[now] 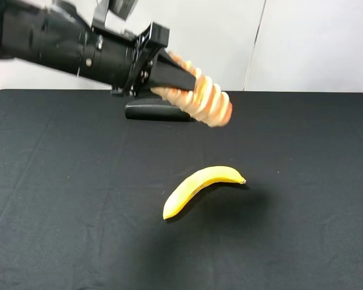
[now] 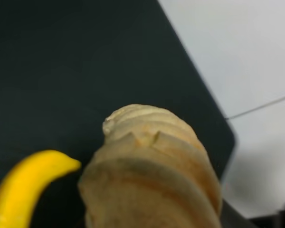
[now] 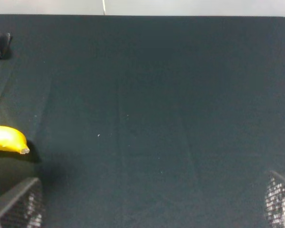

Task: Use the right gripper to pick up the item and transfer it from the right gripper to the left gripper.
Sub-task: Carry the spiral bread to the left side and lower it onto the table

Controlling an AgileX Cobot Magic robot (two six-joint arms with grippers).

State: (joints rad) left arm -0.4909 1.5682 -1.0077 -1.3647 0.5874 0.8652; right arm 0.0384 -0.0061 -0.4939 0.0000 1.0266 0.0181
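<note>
Loaf (image 1: pixel 213 104), upper centre: likely light, soft; hold midway, gently. Left gripper (image 1: pixel 190 81) jaws clamped on it; right gripper (image 3: pixel 149 204) jaws apart.

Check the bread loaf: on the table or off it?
Off. The left gripper is shut on the bread loaf, which hangs in the air above the table.

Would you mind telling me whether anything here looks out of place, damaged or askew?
Nothing stands out. The bread loaf hangs slanted in the left gripper, clear of the table; the banana lies whole on it, and the black case sits near the far edge.
</note>
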